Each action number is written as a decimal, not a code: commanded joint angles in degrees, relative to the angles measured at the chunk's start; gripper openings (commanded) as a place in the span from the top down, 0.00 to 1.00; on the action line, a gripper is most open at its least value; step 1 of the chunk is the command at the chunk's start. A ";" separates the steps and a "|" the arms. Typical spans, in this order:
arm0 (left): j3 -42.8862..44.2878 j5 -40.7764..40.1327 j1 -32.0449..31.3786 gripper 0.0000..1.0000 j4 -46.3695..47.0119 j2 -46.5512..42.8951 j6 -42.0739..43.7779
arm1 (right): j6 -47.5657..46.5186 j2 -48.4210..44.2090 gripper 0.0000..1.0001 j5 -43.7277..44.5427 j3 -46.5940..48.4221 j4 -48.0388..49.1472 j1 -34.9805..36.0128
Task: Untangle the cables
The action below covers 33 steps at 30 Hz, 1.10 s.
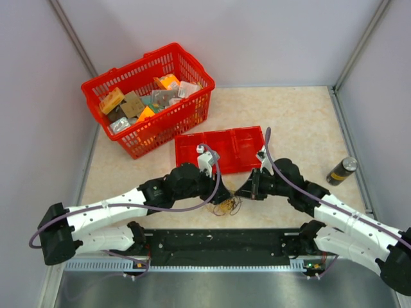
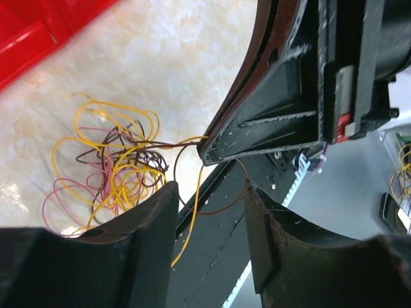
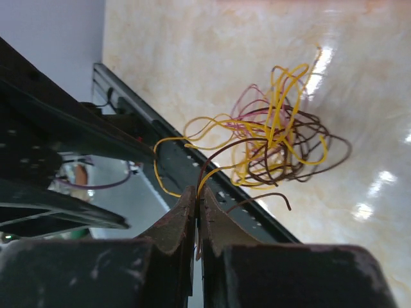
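Cables (image 3: 276, 138): one yellow and one dark brown strand are pinched at the tip of the right gripper (image 3: 196, 196), whose fingers are clenched flat together with no gap showing. The rest of the bunch, yellow, brown and pinkish loops, lies on the table (image 1: 302, 122) just beyond that tip, near the front edge between the two arms. Left gripper (image 2: 210, 192) sits right opposite, fingers (image 2: 151, 218) spread apart and grasping nothing, though a brown and a yellow strand run across the gap; cannot tell if either touches a pad. Risks, my read: the wires are hair-thin, so the pinched pair can slip out of the right grip under any pull. Or the pull drags the whole knot along instead of freeing one strand, since the loops look heavily interlaced. If the left closes now it may catch two colours at once, or nothing, and pulling apart would then tighten the snarl. Some strands run above the black rail (image 1: 218, 242) at the table's near edge, so one could snag there or drop off the table. The grippers are very close, so a closing or sideways move could knock them together. Red tray (image 1: 225, 149) sits behind; red basket (image 1: 148, 96) and dark can (image 1: 341, 171) are well apart, no hazard.
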 commanded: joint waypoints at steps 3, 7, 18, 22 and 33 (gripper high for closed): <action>-0.92 4.52 -0.15 0.56 4.23 0.68 -0.61 | 8.85 1.37 1.00 -3.75 1.92 4.89 0.56; 0.58 6.28 -0.15 0.55 4.14 2.18 -0.17 | 8.86 0.84 1.00 -3.22 2.01 4.26 0.48; 1.98 6.63 -0.42 0.61 -0.08 7.10 1.50 | 7.80 -0.21 1.00 -4.36 1.74 4.08 0.48; 3.12 6.20 -0.42 1.00 -1.74 7.54 2.29 | 7.10 -0.57 1.00 -3.84 1.48 3.74 0.48; 4.79 2.15 -0.59 1.00 -5.69 0.25 5.10 | -0.73 4.70 0.57 -5.15 -4.14 11.89 0.56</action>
